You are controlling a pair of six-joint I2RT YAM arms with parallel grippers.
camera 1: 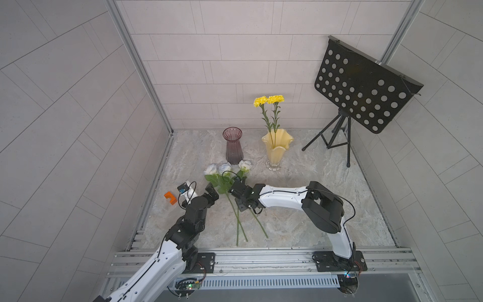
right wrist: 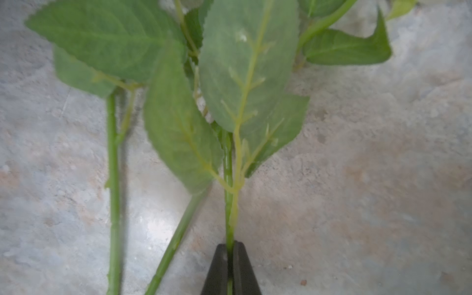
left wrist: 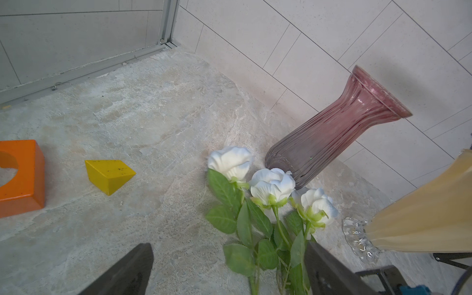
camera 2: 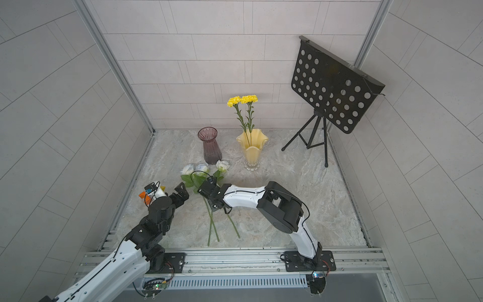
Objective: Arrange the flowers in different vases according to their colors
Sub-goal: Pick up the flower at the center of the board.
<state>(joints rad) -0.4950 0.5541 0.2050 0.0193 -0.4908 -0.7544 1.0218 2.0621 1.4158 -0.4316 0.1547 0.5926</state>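
White roses (camera 1: 224, 167) lie on the marbled tabletop (camera 1: 313, 204) between pale tiled walls (camera 1: 235, 52), with a music stand (camera 1: 363, 86) at two o'clock. The right hand (right wrist: 229, 246) clenches one stem (right wrist: 228, 204); the left hand (left wrist: 226, 258) is released.

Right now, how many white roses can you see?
3. They lie side by side on the table before the purple vase: left rose, middle rose, right rose, nearest the yellow vase. None looks hidden.

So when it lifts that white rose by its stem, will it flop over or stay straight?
It probably stays fairly straight: the stem lies unbent on the table. It may tip head-down, since the right tool pinches it below the broad leaves. Those leaves overlap the neighbouring roses, so they could drag along.
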